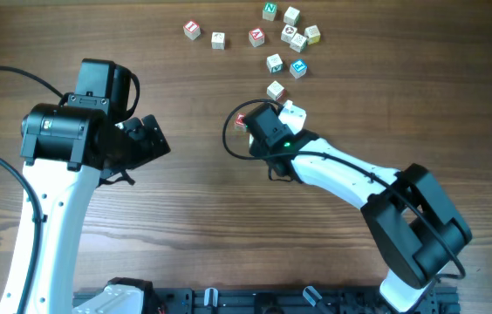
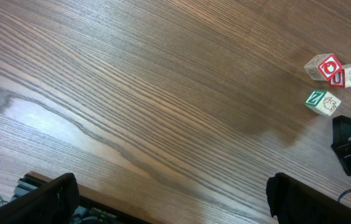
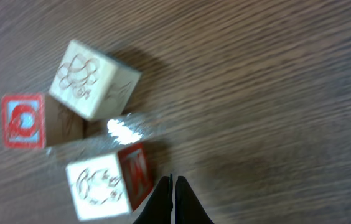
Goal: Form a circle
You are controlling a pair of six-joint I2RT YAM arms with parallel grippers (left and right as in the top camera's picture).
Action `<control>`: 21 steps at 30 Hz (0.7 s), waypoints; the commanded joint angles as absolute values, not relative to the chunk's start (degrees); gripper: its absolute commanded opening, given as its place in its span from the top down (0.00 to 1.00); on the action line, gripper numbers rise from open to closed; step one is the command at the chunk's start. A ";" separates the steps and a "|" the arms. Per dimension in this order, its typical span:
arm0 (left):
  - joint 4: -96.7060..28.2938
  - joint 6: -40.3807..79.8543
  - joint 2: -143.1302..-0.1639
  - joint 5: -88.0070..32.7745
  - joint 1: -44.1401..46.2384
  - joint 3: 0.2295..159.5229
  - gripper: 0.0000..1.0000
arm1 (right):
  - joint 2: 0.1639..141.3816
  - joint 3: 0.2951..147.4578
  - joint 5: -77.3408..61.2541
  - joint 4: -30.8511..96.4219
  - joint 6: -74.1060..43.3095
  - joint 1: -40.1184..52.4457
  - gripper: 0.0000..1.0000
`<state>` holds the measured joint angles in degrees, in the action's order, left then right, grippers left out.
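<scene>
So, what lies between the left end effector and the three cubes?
Only bare table, as the left wrist view shows. The open left end effector is apart from the cubes.

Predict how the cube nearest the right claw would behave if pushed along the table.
The cube probably slides, not rolls: it rests on a flat face. It looks like rigid wood, unlikely to deform. Being close to the pale cube and the red-faced cube, it may shove them too.
</scene>
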<state>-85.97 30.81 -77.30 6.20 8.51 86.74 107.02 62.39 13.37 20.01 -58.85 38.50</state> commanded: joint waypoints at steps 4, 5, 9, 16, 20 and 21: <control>-86.00 31.77 -76.93 7.16 8.51 86.89 0.00 | 110.87 61.78 11.29 13.76 -55.51 36.12 0.96; -86.00 31.77 -76.93 7.16 8.51 86.89 0.00 | 111.33 61.78 10.41 13.37 -55.55 35.64 0.95; -86.00 31.77 -76.93 7.16 8.51 86.89 0.00 | 112.20 61.78 7.57 13.08 -55.59 34.11 0.95; -86.00 31.77 -76.93 7.16 8.51 86.89 0.00 | 112.20 61.78 5.52 11.53 -52.95 34.11 0.95; -86.00 31.77 -76.93 7.16 8.51 86.89 0.00 | 112.20 61.78 4.51 11.14 -52.53 34.11 0.95; -86.00 31.77 -76.93 7.16 8.51 86.89 0.00 | 112.20 61.78 4.08 11.14 -52.51 34.11 0.96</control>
